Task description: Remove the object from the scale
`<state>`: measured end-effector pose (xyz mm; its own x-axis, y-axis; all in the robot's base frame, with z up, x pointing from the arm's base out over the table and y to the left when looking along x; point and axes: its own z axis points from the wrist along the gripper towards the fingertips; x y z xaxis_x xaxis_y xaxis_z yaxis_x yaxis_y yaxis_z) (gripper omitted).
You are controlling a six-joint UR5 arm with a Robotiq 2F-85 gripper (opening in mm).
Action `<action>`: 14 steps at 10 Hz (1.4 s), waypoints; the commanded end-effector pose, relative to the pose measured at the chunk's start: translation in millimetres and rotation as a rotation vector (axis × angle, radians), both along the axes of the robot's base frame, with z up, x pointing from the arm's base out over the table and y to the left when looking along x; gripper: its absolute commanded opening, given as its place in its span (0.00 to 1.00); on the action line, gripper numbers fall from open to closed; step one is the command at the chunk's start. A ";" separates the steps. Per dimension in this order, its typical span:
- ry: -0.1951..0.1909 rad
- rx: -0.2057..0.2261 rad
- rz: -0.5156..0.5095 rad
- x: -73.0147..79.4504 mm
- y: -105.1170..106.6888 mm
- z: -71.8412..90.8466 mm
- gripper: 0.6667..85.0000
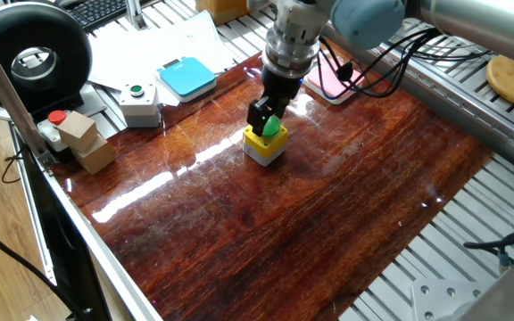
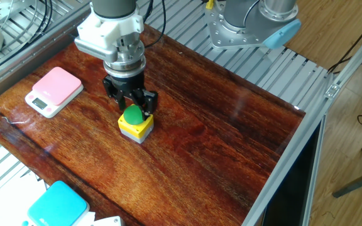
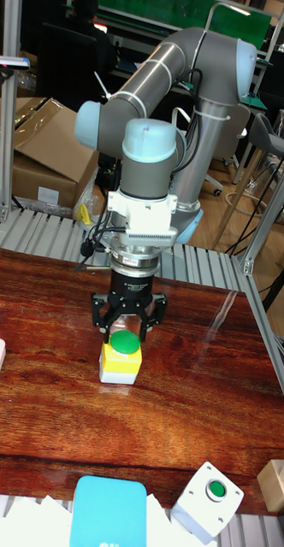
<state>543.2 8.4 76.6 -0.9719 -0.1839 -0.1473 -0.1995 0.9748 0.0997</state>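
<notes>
1. One fixed view. Object (image 1: 265,143): yellow cube-shaped box, green dome button, grey base, set down on the tabletop (image 1: 328,223), well apart from the scale (image 1: 335,82). Gripper (image 1: 267,119) directly above, fingers flanking the dome. Open or clamped: cannot tell from this angle.
2. Same view, surfaces. Tabletop of glossy reddish wood grain, strongly reflective. Scale flat, pink-topped, rounded corners, partly hidden behind cables. Light-blue pad (image 1: 186,77) of like shape at the far edge, beside a pale grey box (image 1: 138,104) with small green button.
3. The other fixed view. Object (image 2: 135,124) resting flat on the wood, near mid-table. Scale (image 2: 54,90) bare, pink top over white base, with a small display at one corner. Gripper (image 2: 131,107) fingers spread to either side of the dome, seemingly apart and not pressing. Removal judged essentially complete; step in hand judged as release and retreat.
4. Advice for that step. Open fully before lifting; rise straight up so no fingertip catches the rounded dome and tips the box. No sideways drag: smooth plastic on polished wood likely to slide.
5. Tall fixed view. Object (image 3: 121,359) upright, yellow walls matte, dome smooth. Gripper (image 3: 127,323) black, fingers splayed outward above the box, gaps visible on both sides.
</notes>
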 end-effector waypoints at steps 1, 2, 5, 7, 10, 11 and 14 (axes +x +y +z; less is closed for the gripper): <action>-0.002 0.007 0.031 0.8 0.7 2.4 0.86; 0.010 -0.002 0.035 -0.6 -3.5 7.3 0.86; 0.074 -0.049 0.052 -10.8 -34.3 47.6 0.79; 0.101 -0.072 0.049 -16.8 -58.3 74.2 0.63; 0.097 -0.123 0.034 -13.1 -105.8 106.2 0.31; 0.086 -0.101 0.032 -6.7 -105.4 102.9 0.31; 0.017 -0.086 0.041 33.7 -92.6 53.0 0.33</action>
